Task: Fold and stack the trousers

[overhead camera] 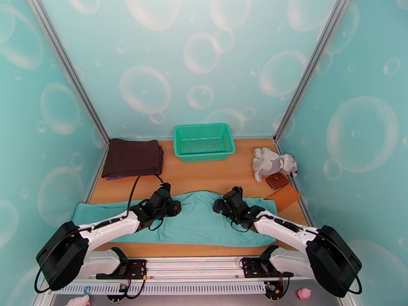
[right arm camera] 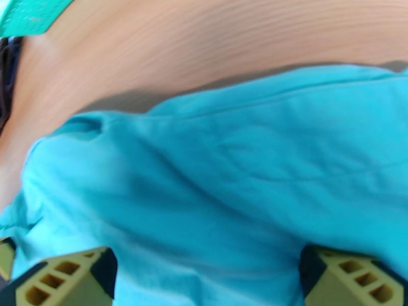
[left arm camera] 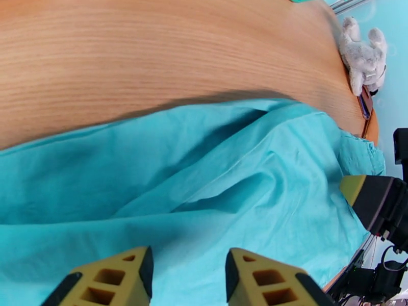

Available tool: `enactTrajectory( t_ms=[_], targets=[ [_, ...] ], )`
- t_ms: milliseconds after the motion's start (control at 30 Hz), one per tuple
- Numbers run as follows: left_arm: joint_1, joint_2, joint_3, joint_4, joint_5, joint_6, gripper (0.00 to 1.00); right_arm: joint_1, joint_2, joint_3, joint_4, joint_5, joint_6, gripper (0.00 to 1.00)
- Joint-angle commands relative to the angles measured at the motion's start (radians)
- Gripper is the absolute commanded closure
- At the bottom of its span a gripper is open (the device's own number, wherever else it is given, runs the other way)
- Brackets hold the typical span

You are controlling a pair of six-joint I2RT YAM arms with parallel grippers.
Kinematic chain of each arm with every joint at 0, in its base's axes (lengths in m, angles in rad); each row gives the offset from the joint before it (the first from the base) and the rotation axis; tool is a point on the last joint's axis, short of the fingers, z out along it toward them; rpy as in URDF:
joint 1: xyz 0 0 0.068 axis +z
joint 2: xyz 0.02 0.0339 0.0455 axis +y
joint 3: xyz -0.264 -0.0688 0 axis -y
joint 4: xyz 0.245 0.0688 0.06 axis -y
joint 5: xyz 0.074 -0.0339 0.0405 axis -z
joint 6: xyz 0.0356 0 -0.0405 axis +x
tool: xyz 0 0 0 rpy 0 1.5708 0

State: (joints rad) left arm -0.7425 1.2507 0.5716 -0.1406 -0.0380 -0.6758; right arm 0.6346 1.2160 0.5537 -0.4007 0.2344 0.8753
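The teal trousers lie stretched left to right across the near half of the wooden table, with soft creases in the middle. My left gripper hovers over their centre-left. In the left wrist view its yellow fingers stand partly apart above the trousers, with no cloth pinched between them. My right gripper faces it from the centre-right. In the right wrist view its fingers are spread wide over the trousers, holding nothing. One right fingertip shows at the edge of the left wrist view.
A green basket stands at the back centre. A dark brown folded garment lies at the back left. At the right edge sit a grey plush toy, a small brown wallet and a flat brown sheet.
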Motion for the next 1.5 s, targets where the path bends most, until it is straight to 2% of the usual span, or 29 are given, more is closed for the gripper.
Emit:
enactTrajectory(
  t_ms=[0, 100, 200, 267, 333, 400, 467, 500, 600, 700, 833, 933, 1067, 1233, 1467],
  targets=[
    [0.041, -0.019, 0.067, -0.115, -0.051, 0.101, 0.59, 0.058, 0.035, 0.178, -0.081, 0.149, -0.172, 0.01],
    [0.130, 0.061, 0.124, -0.132, 0.057, 0.198, 0.62, 0.093, 0.121, 0.289, 0.039, 0.102, -0.399, 0.01],
    [0.161, 0.120, 0.170, -0.159, 0.104, 0.235, 0.64, 0.143, 0.170, 0.302, 0.184, 0.214, -0.582, 0.01],
    [0.158, 0.102, 0.163, -0.170, 0.074, 0.192, 0.64, 0.145, 0.182, 0.261, 0.318, 0.203, -0.690, 0.01],
    [0.151, 0.047, 0.121, -0.180, 0.046, 0.092, 0.65, 0.137, 0.207, 0.247, 0.407, 0.160, -0.772, 0.01],
    [0.139, -0.048, 0.047, -0.218, -0.021, -0.025, 0.65, 0.127, 0.263, 0.296, 0.398, 0.073, -0.863, 0.01],
    [0.129, -0.151, -0.028, -0.236, -0.039, -0.107, 0.65, 0.122, 0.315, 0.357, 0.359, -0.097, -0.980, 0.06],
    [0.126, -0.201, -0.061, -0.242, -0.027, -0.140, 0.65, 0.122, 0.345, 0.384, 0.327, -0.214, -1.059, 0.11],
    [0.123, -0.266, -0.143, -0.229, 0.079, -0.176, 0.65, 0.136, 0.427, 0.457, 0.260, -0.300, -1.200, 0.23],
    [0.100, -0.249, -0.168, -0.249, 0.176, -0.161, 0.65, 0.146, 0.499, 0.517, 0.206, -0.293, -1.257, 0.29],
    [0.031, -0.232, -0.162, -0.308, 0.167, -0.180, 0.65, 0.149, 0.540, 0.542, 0.197, -0.305, -1.288, 0.33],
    [-0.007, -0.199, -0.142, -0.372, 0.092, -0.226, 0.65, 0.146, 0.558, 0.555, 0.183, -0.291, -1.297, 0.36],
    [-0.035, -0.152, -0.149, -0.389, 0.058, -0.251, 0.65, 0.128, 0.625, 0.620, 0.089, -0.340, -1.315, 0.41],
    [-0.073, -0.127, -0.147, -0.439, 0.004, -0.295, 0.65, 0.126, 0.685, 0.661, 0.064, -0.314, -1.319, 0.41],
    [-0.097, -0.125, -0.143, -0.482, -0.029, -0.323, 0.65, 0.109, 0.727, 0.696, 0.012, -0.341, -1.343, 0.58]
  ],
)
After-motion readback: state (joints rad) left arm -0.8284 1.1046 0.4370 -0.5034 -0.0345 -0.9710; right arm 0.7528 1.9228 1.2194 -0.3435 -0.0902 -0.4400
